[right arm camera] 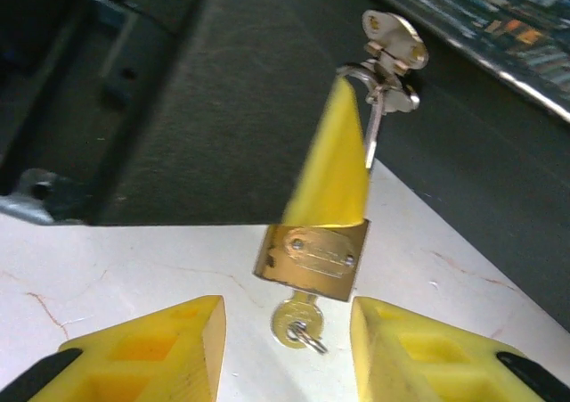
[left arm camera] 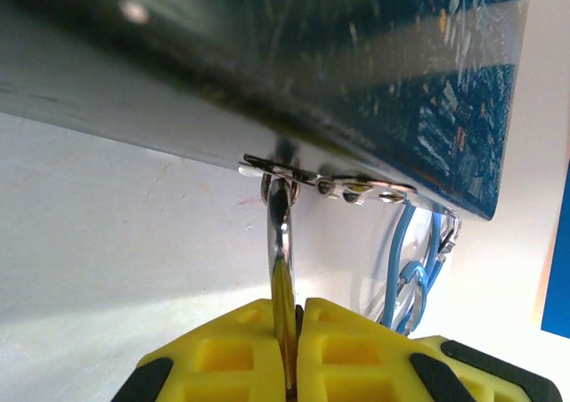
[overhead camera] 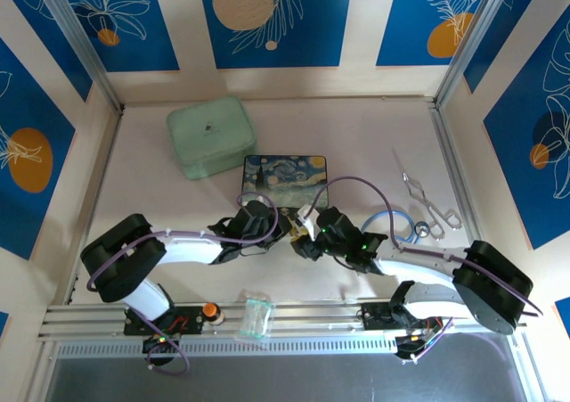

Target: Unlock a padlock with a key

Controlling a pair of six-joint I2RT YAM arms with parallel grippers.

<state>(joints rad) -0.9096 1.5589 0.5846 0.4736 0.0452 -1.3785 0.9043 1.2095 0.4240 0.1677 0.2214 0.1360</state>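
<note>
Beneath me: pale tabletop (overhead camera: 374,126), faintly veined. Walls (overhead camera: 187,28) at nine, twelve and three o'clock: cream, carrying blue panels (overhead camera: 303,28) with white leaf outlines and orange discs. Aluminium posts (overhead camera: 85,50) at ten and two.

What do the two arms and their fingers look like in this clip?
The left arm and right arm have white links between black joints, with purple cables looping alongside. The right one shows small green lights. The fingers are yellow with black bases.

No legible text anywhere. Brass padlock (right arm camera: 310,261) has small stamped marking on its body, too blurred to read.
</note>
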